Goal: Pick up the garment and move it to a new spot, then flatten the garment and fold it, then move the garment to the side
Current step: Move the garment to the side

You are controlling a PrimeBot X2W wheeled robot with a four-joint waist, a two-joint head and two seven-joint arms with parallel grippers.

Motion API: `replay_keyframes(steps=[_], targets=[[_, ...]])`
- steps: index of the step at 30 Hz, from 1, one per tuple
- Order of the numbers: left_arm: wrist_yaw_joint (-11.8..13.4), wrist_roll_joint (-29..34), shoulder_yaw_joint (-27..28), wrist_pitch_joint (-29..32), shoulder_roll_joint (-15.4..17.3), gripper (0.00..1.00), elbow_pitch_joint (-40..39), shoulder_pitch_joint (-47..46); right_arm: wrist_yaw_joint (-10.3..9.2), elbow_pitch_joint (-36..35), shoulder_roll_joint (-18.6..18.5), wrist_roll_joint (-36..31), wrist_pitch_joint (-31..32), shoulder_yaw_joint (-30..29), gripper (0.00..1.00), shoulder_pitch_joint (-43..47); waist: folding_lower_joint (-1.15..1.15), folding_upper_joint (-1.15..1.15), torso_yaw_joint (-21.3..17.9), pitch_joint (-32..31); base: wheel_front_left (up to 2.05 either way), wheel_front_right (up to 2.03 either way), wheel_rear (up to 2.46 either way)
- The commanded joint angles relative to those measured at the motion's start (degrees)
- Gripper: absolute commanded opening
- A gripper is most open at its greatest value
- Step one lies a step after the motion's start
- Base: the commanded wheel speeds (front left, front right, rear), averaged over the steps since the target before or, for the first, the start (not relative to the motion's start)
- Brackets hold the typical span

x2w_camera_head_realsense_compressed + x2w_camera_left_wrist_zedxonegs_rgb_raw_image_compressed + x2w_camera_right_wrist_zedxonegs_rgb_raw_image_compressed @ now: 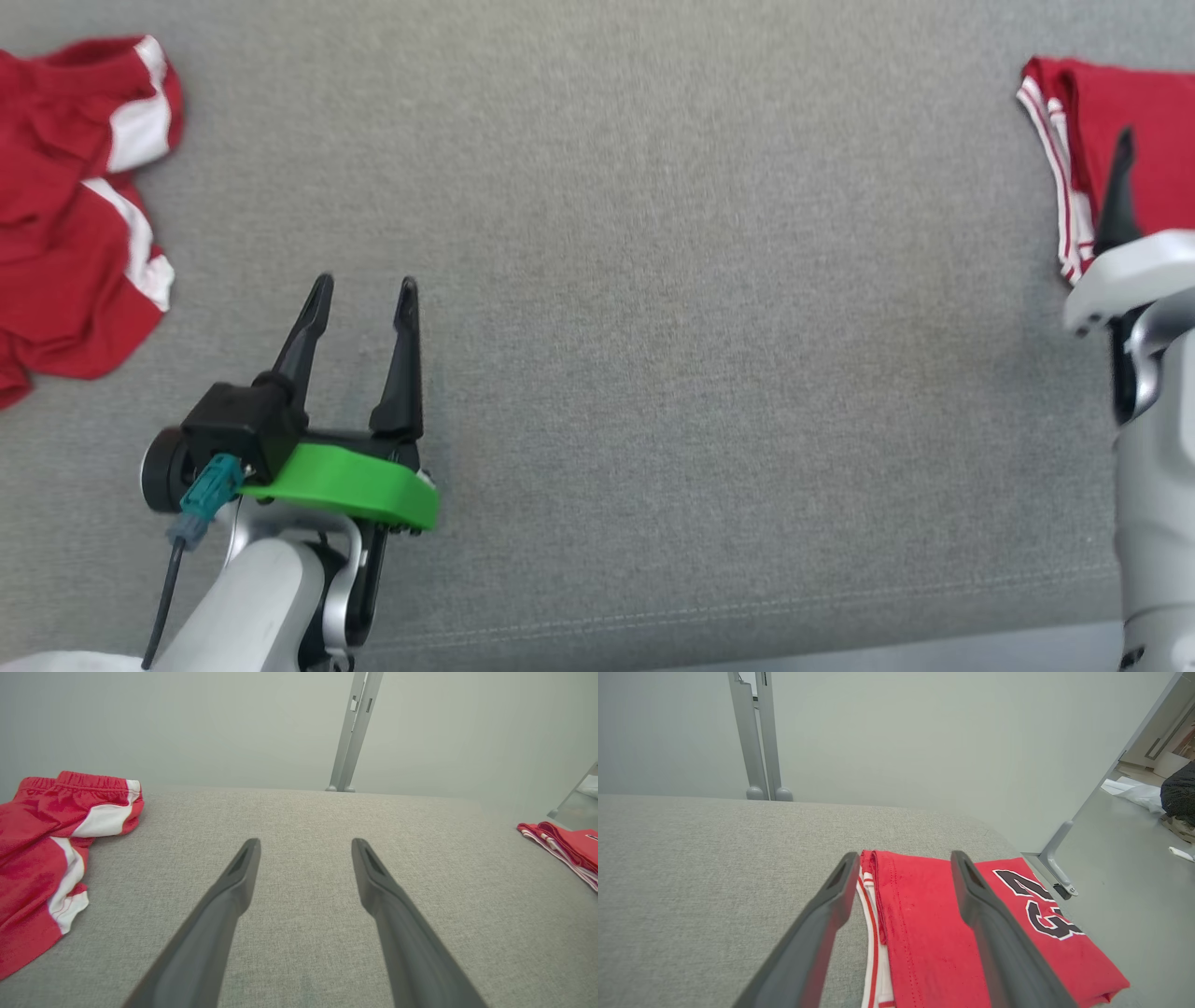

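Right gripper: jaws wide open, nothing in them. It hangs over the folded jersey, fingers straddling the left fold. I can't tell if the tips touch the cloth.

Left gripper: also open and empty, over bare table, well apart from both garments.

The jersey lies flat and folded at the table's far right, so it looks like the move-aside step is done or nearly so. Crumpled shorts sit at the far left, untouched.

Risks:
- The jersey is right by the table edge, with floor beyond. If a finger snags the fold as the arm lifts, it could drag the jersey over the side.
- The same snag could peel the top layer open and undo the fold, since the cloth looks thin and slippery.
- If the shorts are next, the bunched waistband and legs make it easy to grab a single layer.

Writing: "23" in black with white outline on the jersey. No brand readable.
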Motion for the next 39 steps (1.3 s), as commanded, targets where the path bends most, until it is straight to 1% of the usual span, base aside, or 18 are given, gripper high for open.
replay_keyframes(steps=[1,5,8,13,20,26,32,36,39], targets=[[0.5,-1.3,1.1,-1.3,-0.3,1.00,2.0,2.3,-0.11,-1.1,1.0,1.3,0.7,1.5,1.00,3.6,0.00,0.00,4.2,-9.9,0.00,0.00,0.00],[0.7,-3.6,3.1,-2.8,-0.4,1.00,5.2,4.9,-0.10,-3.5,2.9,4.1,3.4,4.5,1.00,7.9,0.00,0.00,5.9,-14.6,0.00,0.00,0.00],[1.1,-4.0,4.2,-3.7,-0.2,1.00,7.2,6.6,-0.10,-5.8,4.1,6.3,4.9,7.0,1.00,11.3,0.00,0.00,7.1,-17.1,0.00,0.00,0.00],[1.1,-5.0,5.5,-4.3,0.4,1.00,9.3,8.8,-0.11,-9.2,5.5,9.5,5.6,10.1,1.00,15.6,0.00,0.00,8.2,-20.1,0.00,0.00,0.00],[0.2,-4.9,5.5,-4.8,2.2,1.00,11.3,12.3,-0.11,-14.4,6.5,14.3,5.6,14.1,1.00,24.1,0.00,0.00,9.5,-23.4,0.00,0.00,0.00],[-1.5,-5.7,6.4,-5.4,2.1,1.00,11.3,14.9,-0.10,-18.5,6.6,19.1,6.1,17.5,1.00,30.6,0.00,0.00,10.0,-24.9,0.00,0.00,0.00],[-3.7,-3.3,7.0,-5.8,1.5,1.00,11.8,16.9,-0.10,-21.8,6.6,21.7,5.8,20.2,1.00,35.0,0.00,0.00,9.9,-25.4,0.00,0.00,0.00],[-4.6,-0.1,8.5,-5.8,0.3,1.00,11.4,18.3,-0.10,-23.0,6.6,20.5,5.6,20.9,1.00,37.5,0.00,0.00,9.9,-25.4,0.00,0.00,0.00],[-5.8,3.1,8.4,-5.8,0.5,1.00,12.0,19.4,-0.10,-23.4,6.6,19.3,5.6,20.6,1.00,39.1,0.00,0.00,9.6,-25.5,0.00,0.00,0.00]])
